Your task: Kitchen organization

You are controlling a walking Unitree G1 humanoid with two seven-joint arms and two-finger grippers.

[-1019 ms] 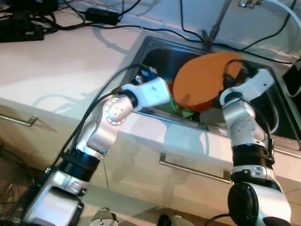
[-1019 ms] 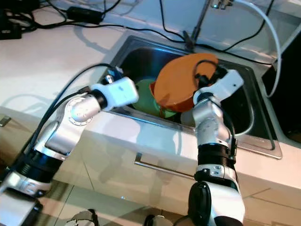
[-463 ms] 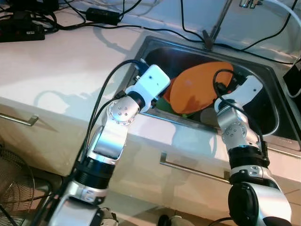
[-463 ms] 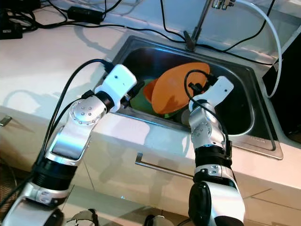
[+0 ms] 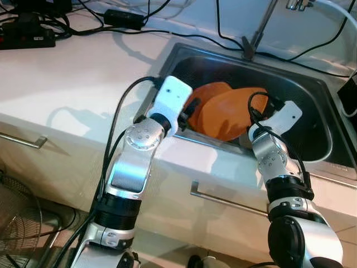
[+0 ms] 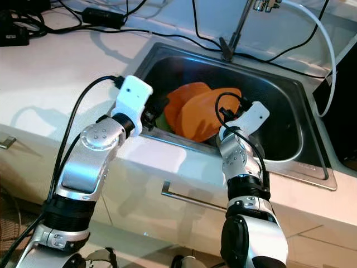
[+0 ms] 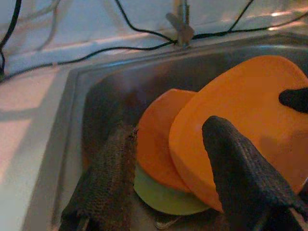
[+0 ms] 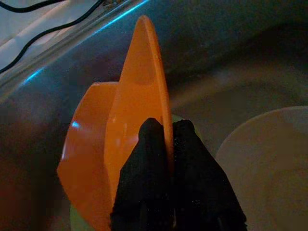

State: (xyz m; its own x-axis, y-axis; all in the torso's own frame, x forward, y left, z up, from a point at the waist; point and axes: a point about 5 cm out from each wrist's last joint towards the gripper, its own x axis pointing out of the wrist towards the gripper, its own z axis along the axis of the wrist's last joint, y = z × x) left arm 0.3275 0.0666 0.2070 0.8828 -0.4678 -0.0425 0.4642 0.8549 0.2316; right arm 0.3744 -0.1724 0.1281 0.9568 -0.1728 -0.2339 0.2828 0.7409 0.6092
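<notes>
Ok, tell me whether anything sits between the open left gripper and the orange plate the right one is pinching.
Nothing visible does. The left gripper is open over the sink, its fingers beside the orange plate that the right gripper pinches by its rim.

Two orange plates (image 7: 250, 120) (image 7: 156, 137), one green plate (image 7: 161, 195), one white plate (image 8: 269, 163), two pincers (image 7: 168, 192) (image 8: 171, 144).

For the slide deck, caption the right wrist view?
Right pincer clamps the rim of the upper orange plate, tilted over another in the steel sink.
</notes>
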